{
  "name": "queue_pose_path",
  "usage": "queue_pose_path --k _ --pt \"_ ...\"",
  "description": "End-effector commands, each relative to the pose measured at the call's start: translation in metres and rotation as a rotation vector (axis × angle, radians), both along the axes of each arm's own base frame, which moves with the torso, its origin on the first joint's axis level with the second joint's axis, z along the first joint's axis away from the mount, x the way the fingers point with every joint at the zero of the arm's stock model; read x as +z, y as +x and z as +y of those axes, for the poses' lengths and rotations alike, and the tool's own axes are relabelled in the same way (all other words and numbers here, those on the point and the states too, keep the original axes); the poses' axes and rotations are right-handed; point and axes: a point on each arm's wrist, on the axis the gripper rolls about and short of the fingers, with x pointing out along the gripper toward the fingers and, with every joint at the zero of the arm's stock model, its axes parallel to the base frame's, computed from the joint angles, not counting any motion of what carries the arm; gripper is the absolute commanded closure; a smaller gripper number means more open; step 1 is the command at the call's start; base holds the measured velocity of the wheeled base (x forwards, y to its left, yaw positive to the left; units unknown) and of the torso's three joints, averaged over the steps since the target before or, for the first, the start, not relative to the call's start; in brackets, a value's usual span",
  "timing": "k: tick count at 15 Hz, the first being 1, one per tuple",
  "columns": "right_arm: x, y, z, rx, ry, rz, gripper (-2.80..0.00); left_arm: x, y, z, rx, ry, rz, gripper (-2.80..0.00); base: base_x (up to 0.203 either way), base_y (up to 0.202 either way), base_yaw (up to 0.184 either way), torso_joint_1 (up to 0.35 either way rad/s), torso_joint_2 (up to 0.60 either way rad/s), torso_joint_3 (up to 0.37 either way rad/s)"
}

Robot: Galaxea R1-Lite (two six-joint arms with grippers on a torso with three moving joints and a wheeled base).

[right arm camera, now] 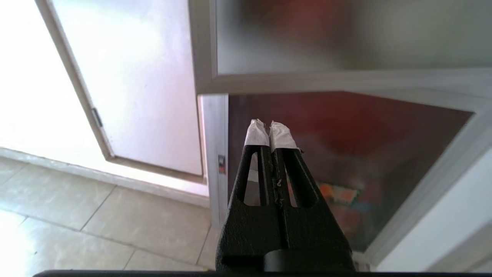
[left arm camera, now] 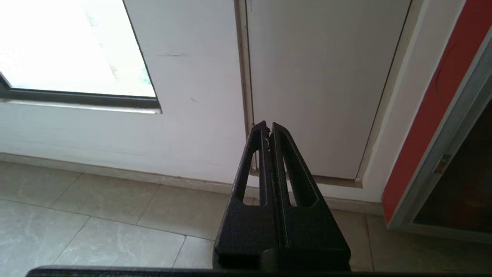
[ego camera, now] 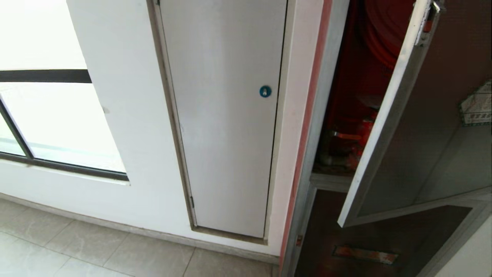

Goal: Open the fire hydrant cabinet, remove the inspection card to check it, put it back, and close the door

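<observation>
At far left, a bright window (ego camera: 50, 115) with a dark frame is set in the white wall (ego camera: 130, 115) above a tiled floor (ego camera: 77, 250). Next to it stands a narrow plain white door (ego camera: 226, 115), closed, with a round blue lock (ego camera: 265, 91) near its right edge.

Right of that door, past a red strip of trim, stands the fire hydrant cabinet (ego camera: 321, 115), silver-framed. Its upper compartment is exposed: red interior, part of a red hose reel (ego camera: 384, 34) at the top, a red valve (ego camera: 351, 136) low down. Other contents are too dark to make out.

The door (ego camera: 419, 127), dark tinted glass in a silver frame, stands swung partly open to the right, with a small latch (ego camera: 426, 27) at its upper free edge. A white printed sticker, seemingly a fire hydrant sign, shows at the glass near the right border. Beneath is a closed lower dark panel (ego camera: 384, 238) bearing a rectangular label (ego camera: 364, 254).

Left tool (left arm camera: 269, 127): fingers pressed together, empty, aimed at the foot of the white door.

Right tool (right arm camera: 271, 127): white-wrapped tips pressed together, empty, aimed at the lower dark panel, just below the open door's bottom rail.
</observation>
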Motion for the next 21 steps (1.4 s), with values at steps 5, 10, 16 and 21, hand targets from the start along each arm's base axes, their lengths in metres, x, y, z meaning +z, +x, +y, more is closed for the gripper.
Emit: queue_pose_path --k 5,10,16,21 --pt "0.0001 0.0000 0.0000 0.001 -0.001 -0.001 0.00 -0.0021 0.0007 0.0000 0.000 0.000 0.009 0.00 -0.196 0.000 0.001 0.002 0.00 0.002" --pt "0.0001 0.0000 0.0000 0.001 -0.001 -0.001 0.00 -0.0022 0.0007 0.0000 0.000 0.005 0.011 0.00 -0.193 0.000 0.001 0.001 0.00 0.001" --pt "0.0001 0.0000 0.0000 0.001 -0.001 -0.001 0.00 -0.0021 0.0007 0.0001 0.006 -0.014 0.010 0.00 -0.081 0.000 0.001 -0.001 0.00 0.001" --pt "0.0001 0.0000 0.0000 0.001 -0.001 -0.001 0.00 -0.0021 0.0007 0.0002 0.007 -0.029 0.010 0.00 0.000 0.000 0.000 0.000 0.00 0.000"
